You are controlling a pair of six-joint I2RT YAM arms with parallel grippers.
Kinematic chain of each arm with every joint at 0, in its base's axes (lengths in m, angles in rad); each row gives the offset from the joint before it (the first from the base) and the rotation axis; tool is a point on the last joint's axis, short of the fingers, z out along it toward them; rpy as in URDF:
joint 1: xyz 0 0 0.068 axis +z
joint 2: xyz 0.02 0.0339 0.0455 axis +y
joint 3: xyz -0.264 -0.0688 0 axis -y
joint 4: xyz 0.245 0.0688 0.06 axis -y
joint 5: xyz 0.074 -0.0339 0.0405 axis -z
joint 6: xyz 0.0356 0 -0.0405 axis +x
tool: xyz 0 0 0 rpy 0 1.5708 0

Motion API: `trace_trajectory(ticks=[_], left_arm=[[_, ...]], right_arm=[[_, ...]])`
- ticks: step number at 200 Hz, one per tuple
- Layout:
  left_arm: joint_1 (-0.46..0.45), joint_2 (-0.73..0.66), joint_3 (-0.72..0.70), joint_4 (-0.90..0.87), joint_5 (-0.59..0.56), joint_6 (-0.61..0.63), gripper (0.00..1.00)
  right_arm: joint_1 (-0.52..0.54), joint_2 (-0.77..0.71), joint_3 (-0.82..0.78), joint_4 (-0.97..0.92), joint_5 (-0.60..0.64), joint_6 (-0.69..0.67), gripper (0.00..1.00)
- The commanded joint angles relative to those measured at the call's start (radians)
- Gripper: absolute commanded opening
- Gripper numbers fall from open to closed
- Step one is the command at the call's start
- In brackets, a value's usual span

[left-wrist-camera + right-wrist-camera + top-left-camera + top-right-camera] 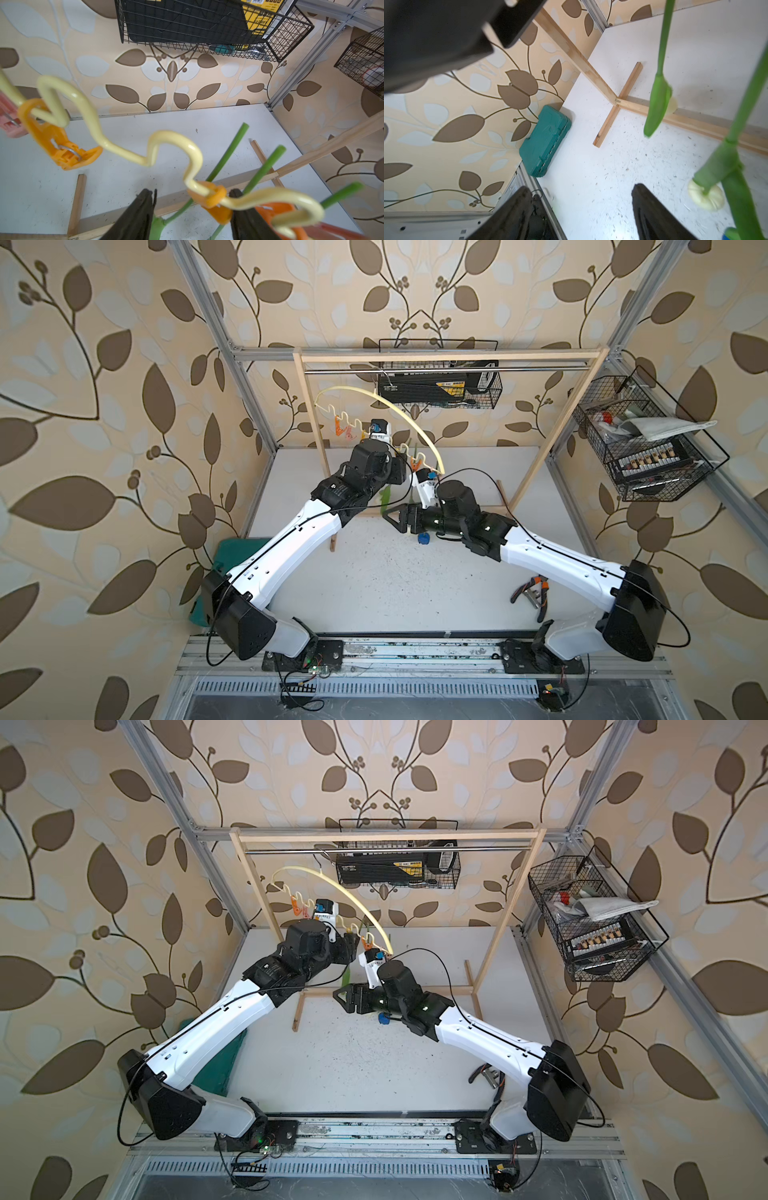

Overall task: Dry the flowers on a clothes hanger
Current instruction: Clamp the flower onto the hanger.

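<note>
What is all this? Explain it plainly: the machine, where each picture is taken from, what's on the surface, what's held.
The machine is two white robot arms, the left arm and the right arm, each ending in a two-fingered pincer. Two pictures look down from overhead; the other two come from cameras on the wrists. On the white table stands a wooden rack; pliers and a green case lie there too. A cream clothes hanger hangs from the rack, and the flowers dangle from it heads down. The left pincer is open, with an orange clothespin between its fingers. The right pincer is open and empty.
</note>
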Motion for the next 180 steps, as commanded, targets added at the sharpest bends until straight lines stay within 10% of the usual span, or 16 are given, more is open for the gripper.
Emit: trace_trajectory(ticks=[1,54,117,180], left_arm=[[-0.007,-0.025,0.006,0.018,-0.013,0.009,0.62],[-0.007,-0.034,-0.003,0.023,-0.001,-0.008,0.63],[-0.007,-0.045,-0.007,0.012,0.006,-0.025,0.63],[-0.007,-0.087,-0.010,-0.036,-0.033,-0.007,0.83]], right_arm=[[0.004,-0.083,-0.048,-0.171,-0.038,-0.069,0.79],[0.003,-0.286,-0.095,-0.411,-0.091,-0.165,0.78],[-0.045,-0.561,-0.249,-0.327,0.371,-0.101,0.77],[-0.049,-0.376,-0.120,-0.274,0.336,-0.133,0.82]])
